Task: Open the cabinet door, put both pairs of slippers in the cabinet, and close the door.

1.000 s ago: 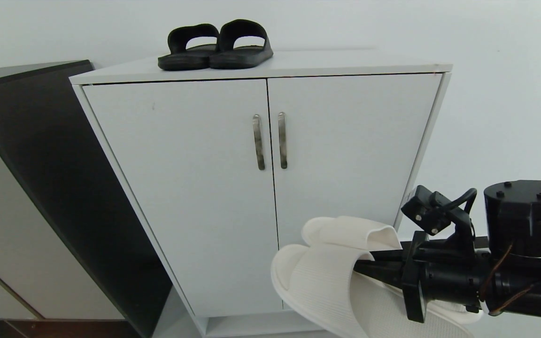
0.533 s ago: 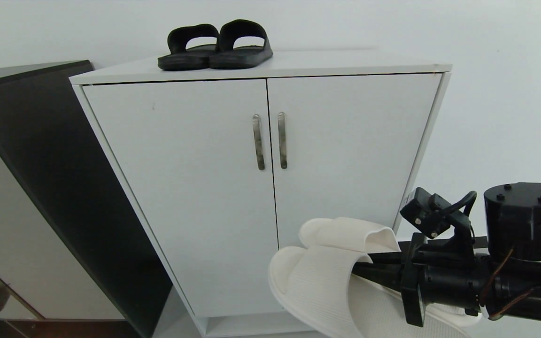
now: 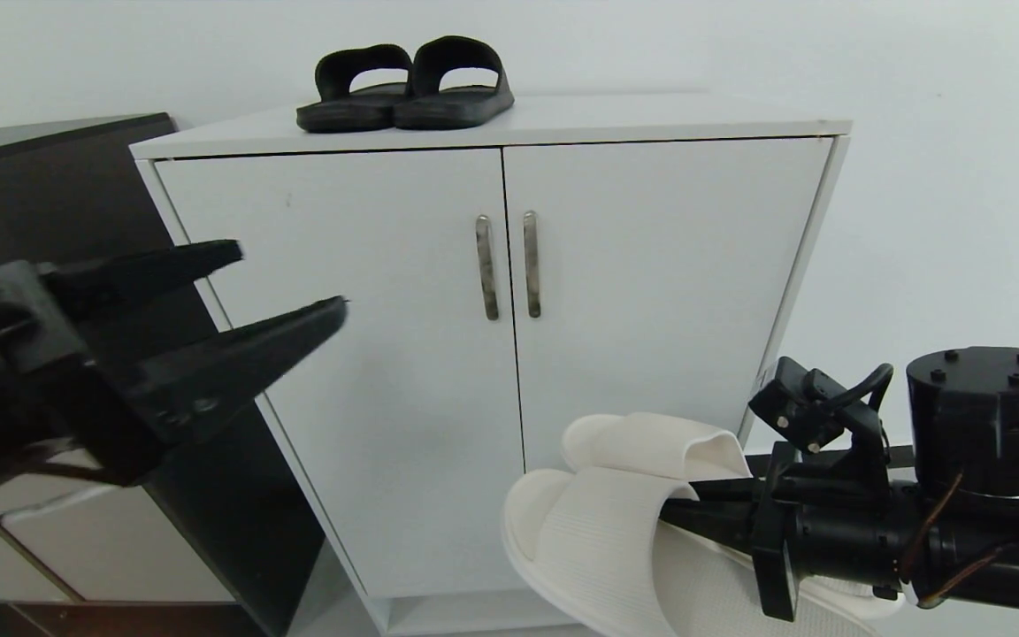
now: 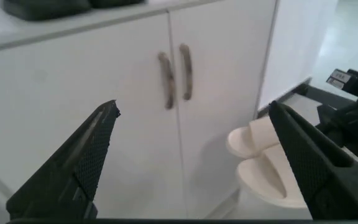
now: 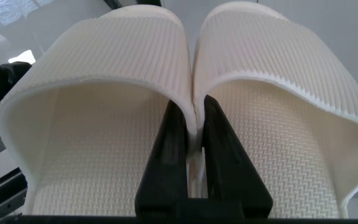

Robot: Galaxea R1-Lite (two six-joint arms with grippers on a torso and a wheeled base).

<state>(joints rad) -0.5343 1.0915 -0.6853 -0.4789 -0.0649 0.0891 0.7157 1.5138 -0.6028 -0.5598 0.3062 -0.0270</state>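
Both doors of the cabinet [image 3: 651, 265] are shut, black slippers [image 3: 408, 88] sitting on top. Right end effector [image 5: 193, 115] is clamped on the white slippers [image 3: 598, 531]; left end effector [image 3: 290, 278] is spread wide before the doors.

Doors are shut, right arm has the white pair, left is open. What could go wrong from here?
1. The door handles sit close together; the open left gripper could catch both or the wrong one.
2. The white slippers hang in front of the right door; swinging it out could hit them.
3. The right gripper pinches only their inner edges; one could slip free.
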